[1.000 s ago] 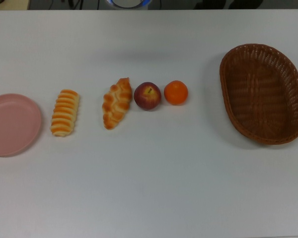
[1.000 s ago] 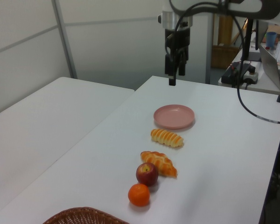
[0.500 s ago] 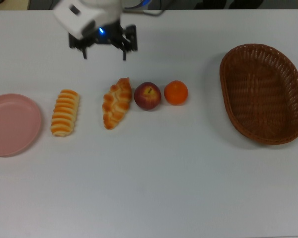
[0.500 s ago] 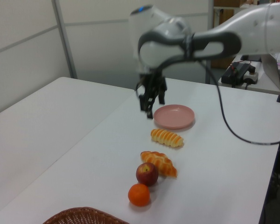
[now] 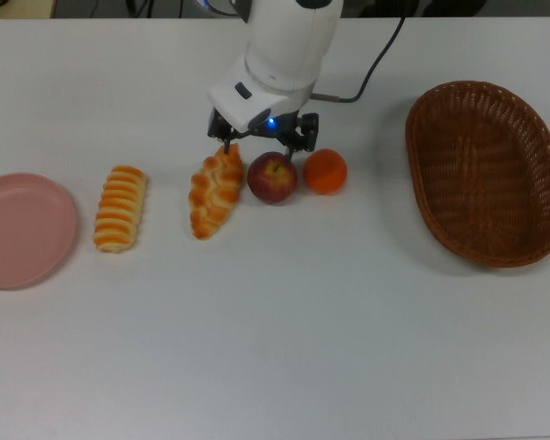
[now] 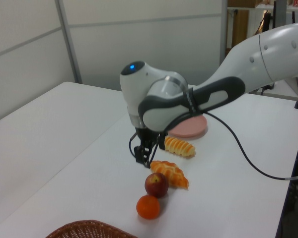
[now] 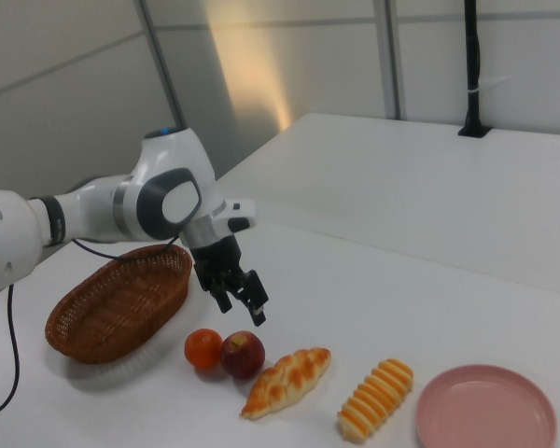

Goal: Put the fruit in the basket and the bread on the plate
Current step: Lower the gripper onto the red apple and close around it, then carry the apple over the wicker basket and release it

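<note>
The fruit lie side by side: a dark red apple (image 5: 272,177) (image 6: 157,185) (image 7: 244,354) and an orange mandarin (image 5: 324,171) (image 6: 148,207) (image 7: 203,347). The bread is a braided loaf (image 5: 215,190) (image 6: 170,173) touching the apple and a striped roll (image 5: 120,207) (image 6: 178,146). The pink plate (image 5: 23,229) (image 7: 485,409) is empty at the top view's left. The wicker basket (image 5: 486,172) (image 7: 121,299) is empty at the top view's right. My gripper (image 5: 266,145) (image 6: 143,156) (image 7: 239,306) hangs open just above and behind the apple, holding nothing.
All items sit in a row on a white table (image 5: 284,348). The arm (image 6: 198,96) reaches over the plate in the left view and hides part of it. A black cable (image 5: 376,55) trails behind the arm.
The arm has swung from the top view's upper left toward the apple and come lower. The open gripper now hangs over the apple. No object has moved.
</note>
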`<move>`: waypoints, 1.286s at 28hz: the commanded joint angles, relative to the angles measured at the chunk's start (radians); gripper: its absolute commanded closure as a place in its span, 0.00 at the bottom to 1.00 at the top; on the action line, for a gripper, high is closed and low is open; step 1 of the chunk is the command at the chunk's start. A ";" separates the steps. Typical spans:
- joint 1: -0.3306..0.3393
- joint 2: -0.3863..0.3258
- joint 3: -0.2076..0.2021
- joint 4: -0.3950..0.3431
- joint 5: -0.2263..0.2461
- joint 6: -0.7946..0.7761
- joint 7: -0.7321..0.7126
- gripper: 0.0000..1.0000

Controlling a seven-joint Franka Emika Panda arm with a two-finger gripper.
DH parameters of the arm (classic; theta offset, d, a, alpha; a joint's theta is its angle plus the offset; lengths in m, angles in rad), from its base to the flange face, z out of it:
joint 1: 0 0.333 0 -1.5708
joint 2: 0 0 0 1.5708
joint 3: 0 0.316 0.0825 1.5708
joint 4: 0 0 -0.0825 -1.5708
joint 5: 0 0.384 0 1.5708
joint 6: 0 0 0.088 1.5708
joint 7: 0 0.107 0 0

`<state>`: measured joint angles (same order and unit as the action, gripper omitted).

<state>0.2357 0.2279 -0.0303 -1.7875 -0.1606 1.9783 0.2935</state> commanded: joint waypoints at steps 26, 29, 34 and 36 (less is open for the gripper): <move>0.054 0.126 -0.010 -0.095 -0.106 0.157 0.153 0.00; 0.053 0.128 -0.010 -0.093 -0.106 0.157 0.153 0.36; 0.051 0.119 -0.010 -0.072 -0.097 0.146 0.154 1.00; 0.051 0.107 -0.011 -0.066 -0.091 0.142 0.156 1.00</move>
<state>0.2871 0.3527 -0.0355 -1.8685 -0.2452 2.1087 0.4245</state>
